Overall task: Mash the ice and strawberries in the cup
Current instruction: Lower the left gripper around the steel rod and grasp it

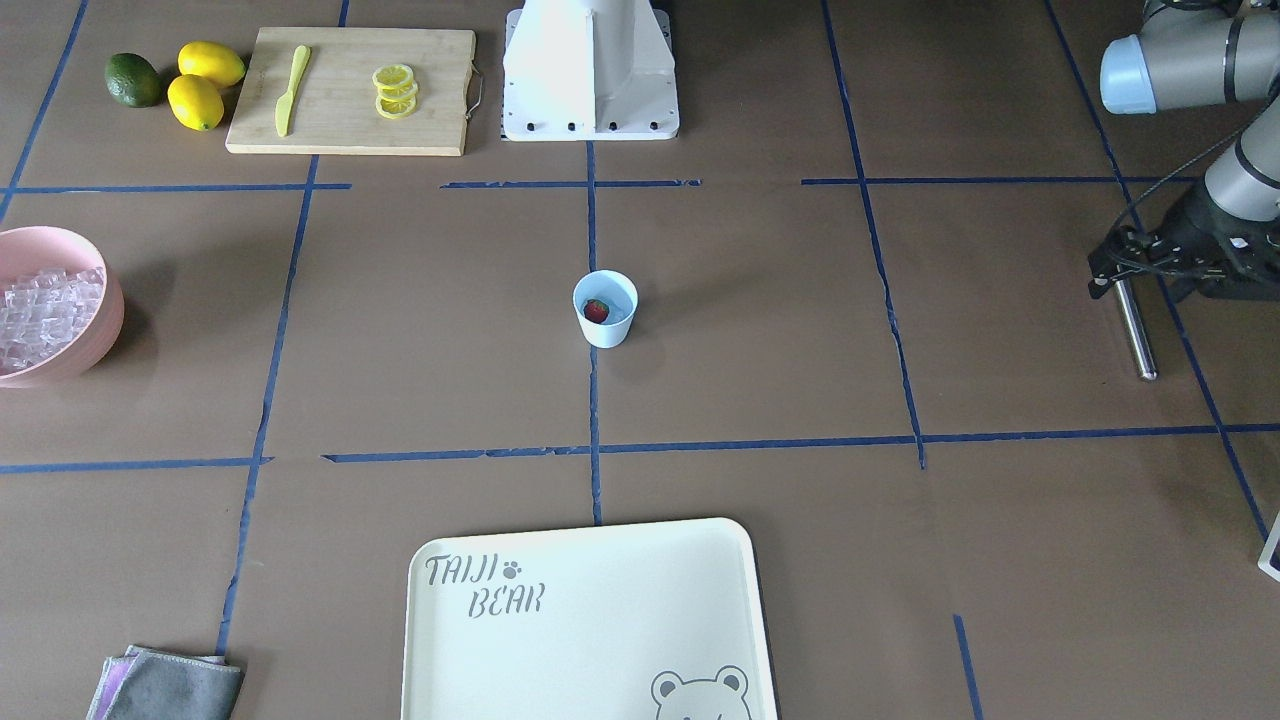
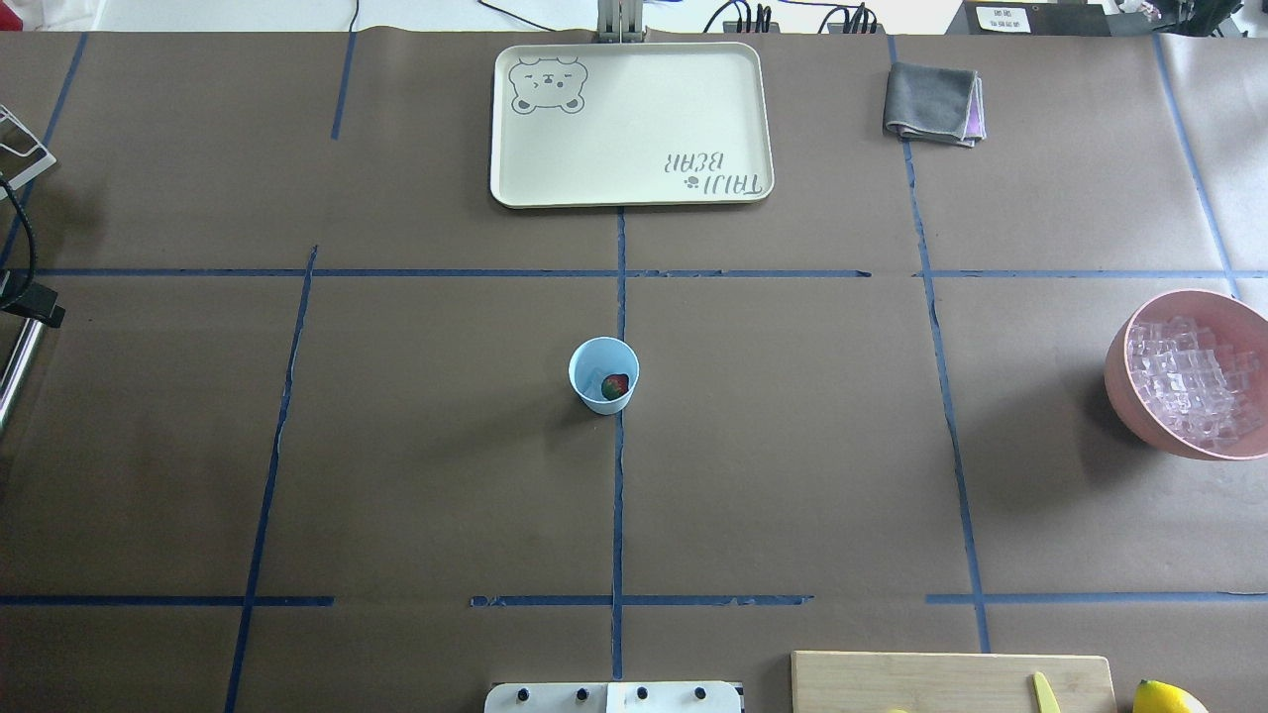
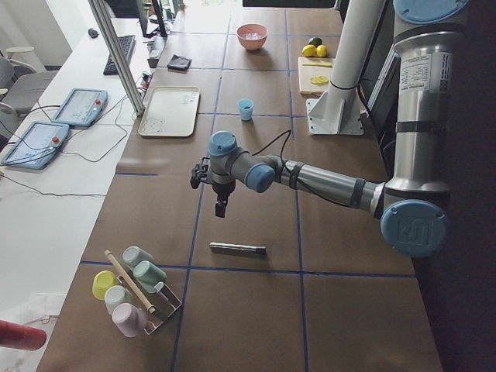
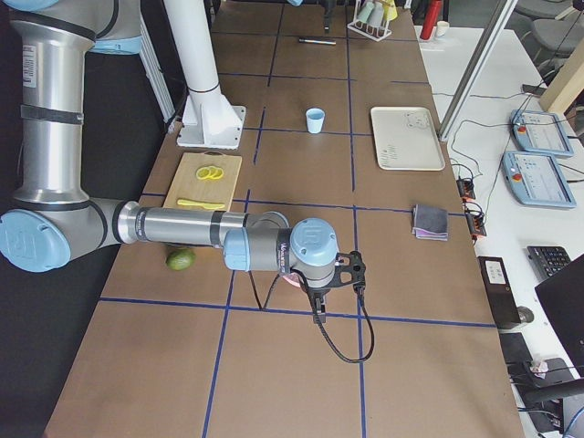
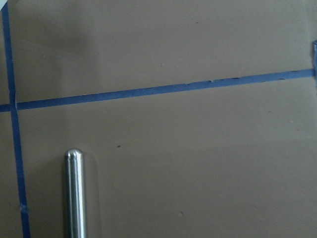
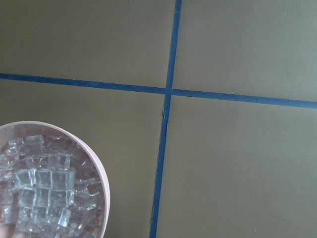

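Note:
The pale blue cup (image 1: 605,308) (image 2: 603,374) stands upright at the table's middle with one red strawberry (image 1: 596,311) (image 2: 615,386) inside it. The ice (image 1: 45,320) (image 2: 1189,381) (image 6: 44,188) is heaped in a pink bowl (image 1: 100,330) at the table's right end. My left gripper (image 1: 1140,285) (image 3: 221,208) hangs open above a steel rod (image 1: 1137,335) (image 5: 75,196) that lies flat on the table, far from the cup. My right gripper (image 4: 318,315) hovers over the bowl; it is open.
A wooden board (image 1: 350,90) with lemon slices (image 1: 395,90) and a yellow knife (image 1: 292,90) lies by the robot base (image 1: 590,70), next to lemons (image 1: 200,85) and a green fruit (image 1: 133,80). A cream tray (image 1: 590,620) and a grey cloth (image 1: 170,685) lie opposite. A cup rack (image 3: 136,291) is at the left end.

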Motion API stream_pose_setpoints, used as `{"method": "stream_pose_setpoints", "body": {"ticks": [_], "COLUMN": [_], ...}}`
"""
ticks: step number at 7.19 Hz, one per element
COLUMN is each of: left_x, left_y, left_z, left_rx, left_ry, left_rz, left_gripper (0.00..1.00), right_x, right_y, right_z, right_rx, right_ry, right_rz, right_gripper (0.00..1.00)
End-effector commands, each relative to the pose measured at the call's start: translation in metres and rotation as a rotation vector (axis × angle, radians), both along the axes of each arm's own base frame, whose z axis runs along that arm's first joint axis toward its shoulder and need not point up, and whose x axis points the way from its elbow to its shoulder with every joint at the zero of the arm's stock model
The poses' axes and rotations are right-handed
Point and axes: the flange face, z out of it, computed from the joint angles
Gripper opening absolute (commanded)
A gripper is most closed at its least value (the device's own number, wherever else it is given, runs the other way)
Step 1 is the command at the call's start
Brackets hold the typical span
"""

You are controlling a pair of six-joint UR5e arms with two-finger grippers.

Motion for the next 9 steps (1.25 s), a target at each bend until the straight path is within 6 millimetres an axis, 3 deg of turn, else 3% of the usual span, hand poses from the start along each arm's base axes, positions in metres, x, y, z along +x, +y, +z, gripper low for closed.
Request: {"method": "stream_pose_setpoints", "body": {"ticks": [1,3,7,9], "left_x": [-0.006,-0.005,-0.001,0.000], "left_y": [0.000,-0.002,-0.001,-0.003], "left_z": [0.077,0.109,0.142,0.137], "left_rx": [0.005,-0.011,-0.022,-0.037], "left_ry": [0.003,-0.005,-0.009,0.001], "left_rz": [-0.011,-0.014,-0.012,-0.038], "left_gripper": [1.00,1.00,1.00,1.00], "right_x": [0.000,-0.001,-0.001,0.000], "right_y": [0.000,0.000,-0.001,-0.002], "right_z": [0.000,0.001,0.001,0.000], "right_rx": [-0.005,-0.005,-0.007,-0.005], "right_ry": [-0.001,-0.001,-0.001,0.001], "right_rz": [0.005,0.003,0.004,0.004], "right_gripper": [0.99,0.99,0.99,0.99]}}
